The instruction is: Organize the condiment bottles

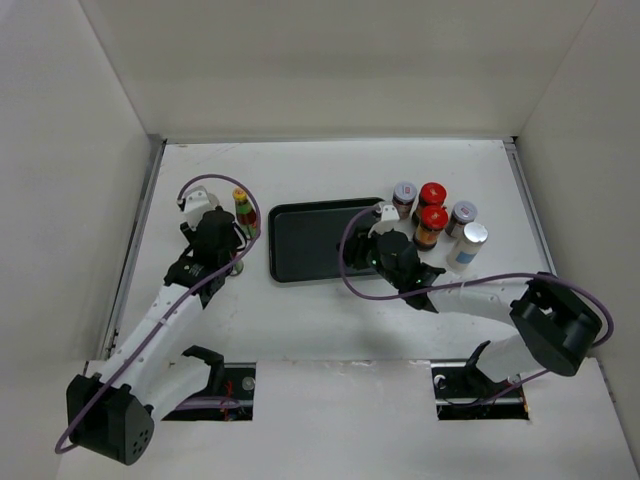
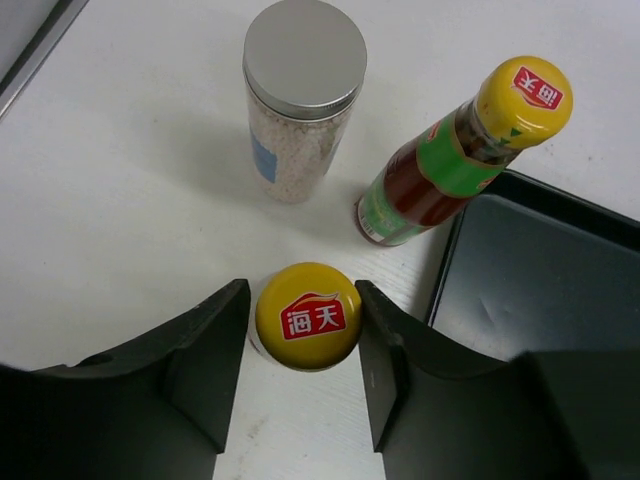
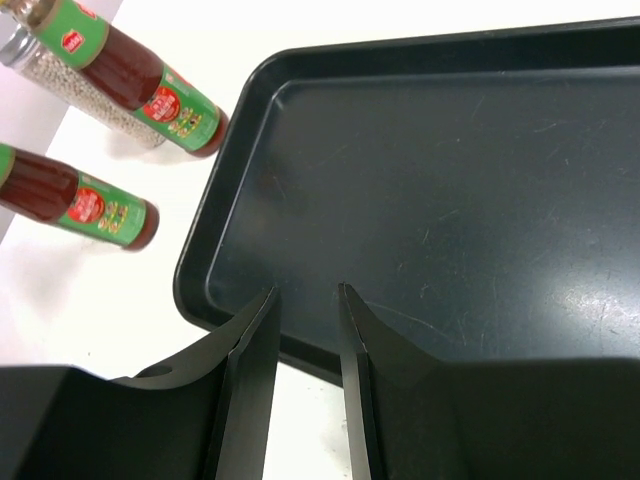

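Note:
In the left wrist view a yellow-capped sauce bottle [image 2: 307, 315] stands upright between my left gripper's [image 2: 303, 290] fingers, which are still closing on it. Just beyond it stand a second yellow-capped bottle [image 2: 440, 165] and a silver-lidded jar [image 2: 303, 95]. My right gripper [image 3: 307, 290] hangs open and empty over the near rim of the black tray [image 3: 450, 200]. From above, two red-lidded jars [image 1: 432, 192] [image 1: 432, 216] and three silver-lidded ones [image 1: 404, 190] [image 1: 463, 211] [image 1: 473, 234] cluster right of the tray, behind my right gripper [image 1: 362, 252].
The black tray [image 1: 305, 240] lies in the middle of the white table with nothing in it. White walls close in the table on the left, back and right. My left gripper [image 1: 235, 262] works just off the tray's left edge.

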